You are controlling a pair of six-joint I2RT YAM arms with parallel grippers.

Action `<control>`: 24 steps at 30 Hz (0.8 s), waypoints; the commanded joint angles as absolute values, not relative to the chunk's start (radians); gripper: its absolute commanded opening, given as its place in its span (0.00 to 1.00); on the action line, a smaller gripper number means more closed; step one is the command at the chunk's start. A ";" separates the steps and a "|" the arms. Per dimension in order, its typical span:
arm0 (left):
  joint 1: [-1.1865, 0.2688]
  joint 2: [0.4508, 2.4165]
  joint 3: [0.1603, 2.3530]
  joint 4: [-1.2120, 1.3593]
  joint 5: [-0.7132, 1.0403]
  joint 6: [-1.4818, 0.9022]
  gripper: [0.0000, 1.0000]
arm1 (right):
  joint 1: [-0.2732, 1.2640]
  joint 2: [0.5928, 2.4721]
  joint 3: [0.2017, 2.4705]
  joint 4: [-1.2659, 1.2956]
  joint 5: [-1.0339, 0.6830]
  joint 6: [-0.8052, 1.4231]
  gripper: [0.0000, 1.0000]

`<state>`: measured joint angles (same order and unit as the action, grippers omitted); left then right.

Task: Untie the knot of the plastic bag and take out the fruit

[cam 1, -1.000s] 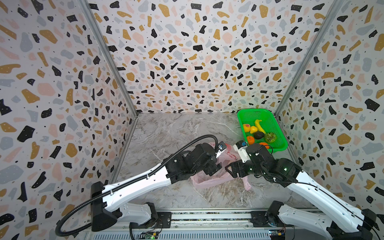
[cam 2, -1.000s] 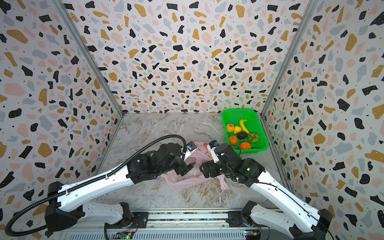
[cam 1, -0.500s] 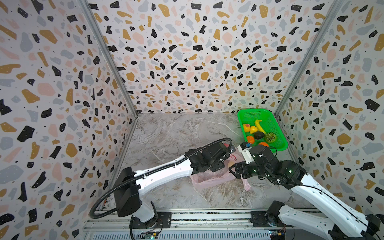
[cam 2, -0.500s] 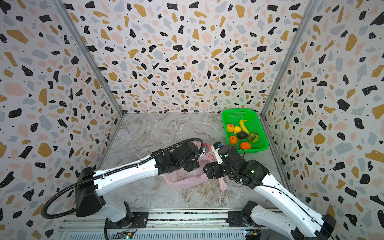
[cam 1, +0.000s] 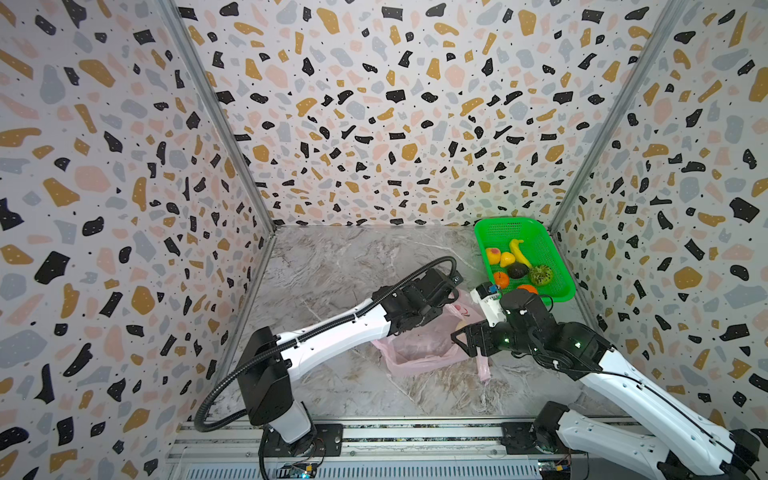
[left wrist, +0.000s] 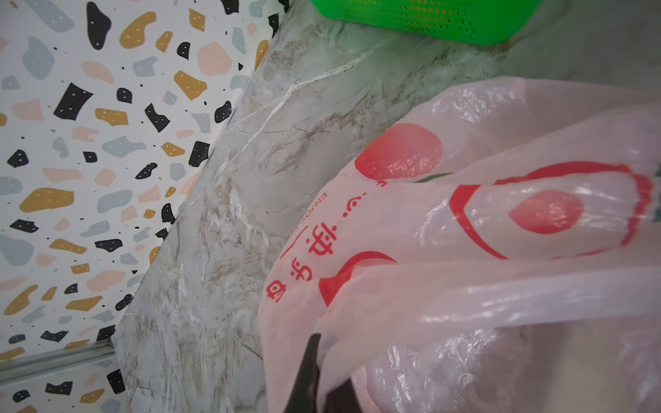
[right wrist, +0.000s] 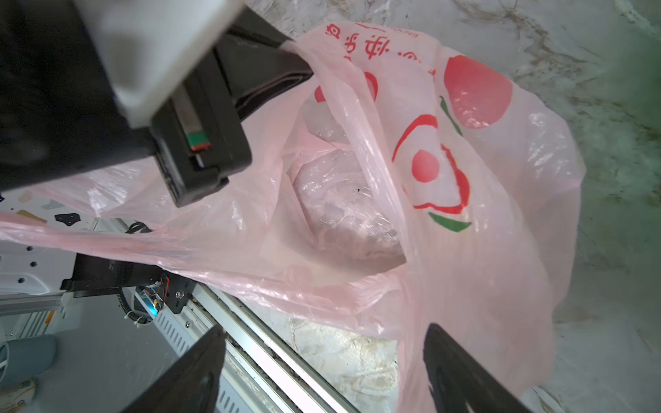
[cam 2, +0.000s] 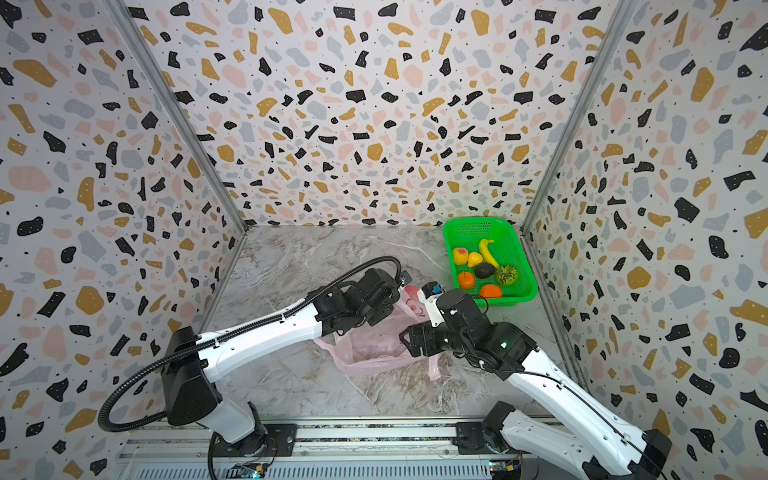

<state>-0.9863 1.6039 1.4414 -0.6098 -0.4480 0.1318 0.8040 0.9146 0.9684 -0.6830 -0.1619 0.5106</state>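
Low in the centre of a top view, the right hand [cam 1: 461, 338] stands wide open just beside the plastic bag [cam 1: 419, 351], which lies on the worktop [cam 1: 332, 270]. The left hand [right wrist: 293, 60] is closed on the bag's rim. Further back, at the right, the fruit [cam 1: 519, 253] lies in the green basket [cam 1: 503, 228].

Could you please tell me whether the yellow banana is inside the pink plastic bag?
No, the banana lies in the green basket, well apart from the plastic bag.
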 commanded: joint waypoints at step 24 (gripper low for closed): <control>-0.968 1.381 1.321 -0.596 -0.308 -0.345 0.00 | 1.026 1.096 0.870 -0.395 0.107 0.539 0.88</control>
